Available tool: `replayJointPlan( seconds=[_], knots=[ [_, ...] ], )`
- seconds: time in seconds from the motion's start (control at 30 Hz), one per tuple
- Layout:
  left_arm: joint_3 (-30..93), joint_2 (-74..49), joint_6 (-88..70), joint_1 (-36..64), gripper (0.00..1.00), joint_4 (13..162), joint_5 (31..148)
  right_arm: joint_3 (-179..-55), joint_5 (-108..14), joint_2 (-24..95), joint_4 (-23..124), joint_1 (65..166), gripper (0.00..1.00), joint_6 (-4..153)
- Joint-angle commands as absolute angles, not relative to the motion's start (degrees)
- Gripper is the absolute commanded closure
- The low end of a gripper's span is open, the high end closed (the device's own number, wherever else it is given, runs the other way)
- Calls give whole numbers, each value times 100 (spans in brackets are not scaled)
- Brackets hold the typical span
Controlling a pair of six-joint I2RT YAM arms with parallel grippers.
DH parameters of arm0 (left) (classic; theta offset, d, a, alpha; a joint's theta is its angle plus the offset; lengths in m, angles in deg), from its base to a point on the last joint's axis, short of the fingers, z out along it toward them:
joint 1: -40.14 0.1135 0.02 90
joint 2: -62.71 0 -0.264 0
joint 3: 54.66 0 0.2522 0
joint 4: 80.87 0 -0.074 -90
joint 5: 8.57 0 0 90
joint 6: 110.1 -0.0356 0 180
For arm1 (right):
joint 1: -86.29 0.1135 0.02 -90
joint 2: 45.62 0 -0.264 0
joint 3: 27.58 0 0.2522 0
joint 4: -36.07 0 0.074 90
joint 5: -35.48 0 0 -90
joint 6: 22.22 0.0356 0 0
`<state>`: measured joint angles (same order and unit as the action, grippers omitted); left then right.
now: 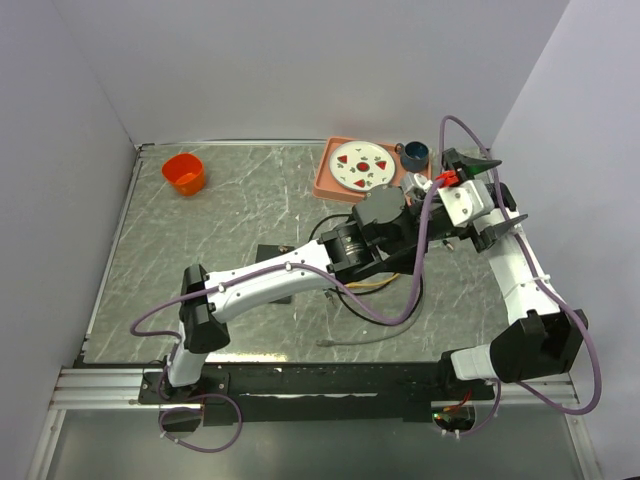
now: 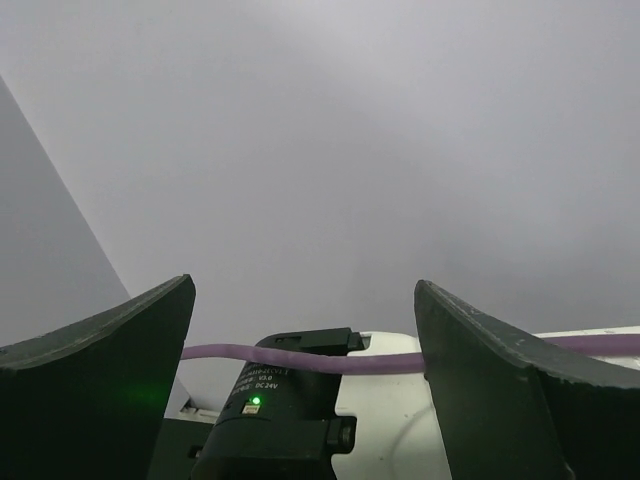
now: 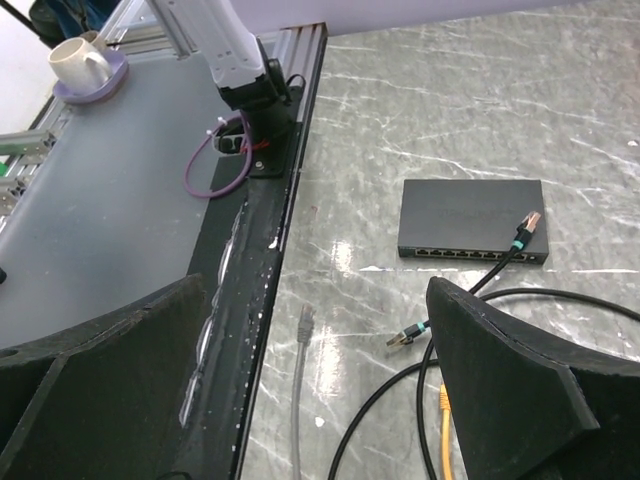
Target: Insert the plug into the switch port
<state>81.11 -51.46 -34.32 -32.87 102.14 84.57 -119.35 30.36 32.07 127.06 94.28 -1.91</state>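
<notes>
The flat black switch (image 3: 470, 215) lies on the marble table, its row of ports (image 3: 470, 253) facing my right wrist camera. In the top view the switch (image 1: 272, 252) is partly hidden under my left arm. A black cable's teal-banded plug (image 3: 530, 222) rests on the switch's top edge. That cable's other plug (image 3: 404, 337) lies on the table in front of the ports. My right gripper (image 3: 320, 400) hangs high above, open and empty, near the middle of the table. My left gripper (image 2: 305, 380) is open and empty, raised and facing the wall and the right arm (image 1: 415, 190).
A grey cable with its plug (image 3: 305, 320) and an orange cable (image 3: 445, 425) lie near the front rail (image 3: 250, 270). A salmon tray (image 1: 325, 180) with a white plate, a dark cup (image 1: 414, 153) and an orange bowl (image 1: 184, 172) stand at the back.
</notes>
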Motion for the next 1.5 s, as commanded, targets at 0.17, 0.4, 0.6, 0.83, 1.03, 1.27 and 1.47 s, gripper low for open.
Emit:
replayJointPlan(
  seconds=[0.17, 0.4, 0.6, 0.83, 1.03, 1.27, 1.47],
  knots=[
    [6985, -4918, -3381, -3325, 3, 10101, 8293, -12360, 2110, 3076, 13983, 9639, 0, -1990],
    [5984, -4654, -2716, -3228, 4, 11110, 8161, -12018, 750, 2839, 12764, 9955, 0, 474],
    [5472, -4566, -2485, -3070, 1, 11858, 8020, -11938, 173, 2707, 12155, 10114, 0, 1812],
    [6015, -4802, -2529, -3035, 1, 11491, 7968, -12272, 1042, 3189, 12935, 9816, 0, 1189],
    [6228, -5031, -2195, -2833, 3, 11586, 8406, -12150, 447, 2858, 12472, 9684, 0, 1767],
    [5306, -4830, -1282, -2280, 12, 13028, 9224, -11499, -1505, 2154, 10425, 10298, 0, 4754],
    [5718, -4891, -1746, -2261, 11, 12571, 9224, -11762, -1338, 2346, 10072, 10228, 0, 4024]
  ],
)
